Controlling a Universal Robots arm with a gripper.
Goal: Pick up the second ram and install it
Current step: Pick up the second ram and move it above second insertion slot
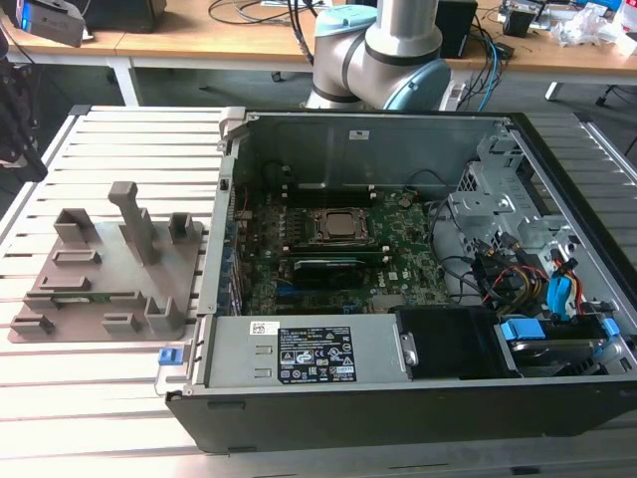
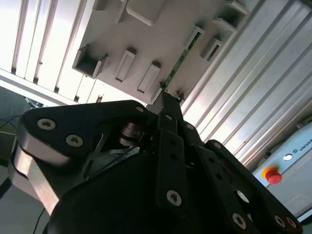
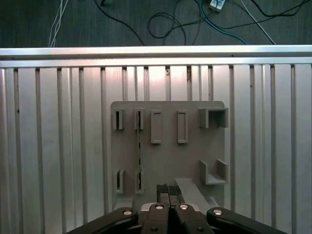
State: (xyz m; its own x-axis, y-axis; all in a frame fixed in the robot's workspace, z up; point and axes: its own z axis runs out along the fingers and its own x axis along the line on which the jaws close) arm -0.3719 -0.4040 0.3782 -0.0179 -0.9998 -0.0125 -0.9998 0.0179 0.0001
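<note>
Our fingers (image 3: 163, 191) sit closed together, gripping nothing, above the grey holder (image 3: 192, 146). The ram (image 3: 139, 151) stands on edge in its slots. We judge it light, stiff and fragile, best pinched mid-length along the top edge. Slot blocks crowd both ends, and the open computer case (image 1: 398, 149) sits beside the holder on the slatted surface (image 3: 48, 146).

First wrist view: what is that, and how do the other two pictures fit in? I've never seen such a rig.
A robot arm works over a slatted aluminium table. The exterior view, from a camera off the arm, shows an open black computer case with a green motherboard, beside a grey plastic holder with upright blocks. Both wrist views come from cameras riding on the arm, looking past its black gripper at that holder. A long, slim green memory stick stands on edge in the holder. The gripper, shut and empty, hangs above the holder.
</note>
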